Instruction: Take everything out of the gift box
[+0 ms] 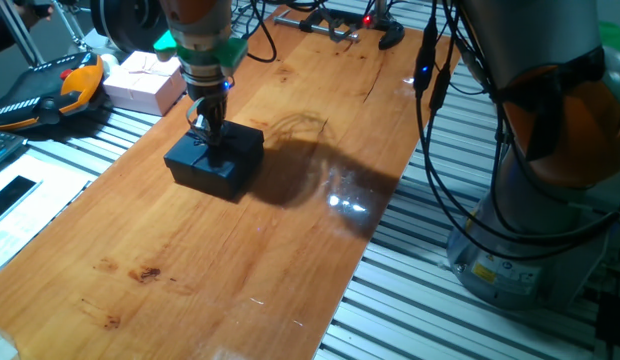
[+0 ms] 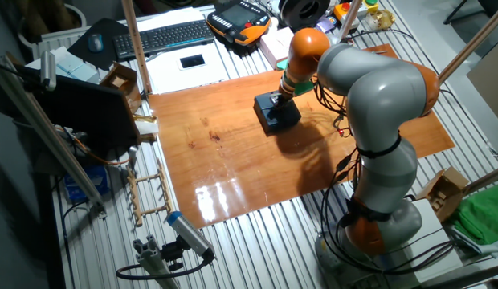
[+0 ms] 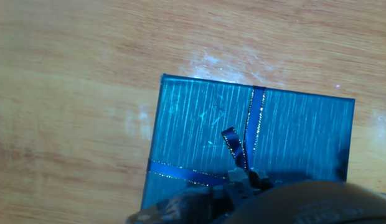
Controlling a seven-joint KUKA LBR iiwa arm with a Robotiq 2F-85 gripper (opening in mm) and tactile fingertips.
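Note:
The dark navy gift box (image 1: 228, 166) stands on the wooden table, its lid on. It also shows in the other fixed view (image 2: 279, 118). In the hand view the blue lid (image 3: 199, 137) fills the middle, with its thin ribbon bow (image 3: 238, 163) at the lower edge. My gripper (image 1: 208, 133) is down on top of the lid, with its fingers together at the bow. It also shows in the other fixed view (image 2: 279, 99) and the hand view (image 3: 243, 190). The two small cubes are hidden.
A pale pink box (image 1: 145, 82) and an orange-black teach pendant (image 1: 50, 92) lie past the table's far-left edge. The robot's base (image 1: 535, 220) and cables stand at the right. A keyboard (image 2: 165, 34) lies beyond the table.

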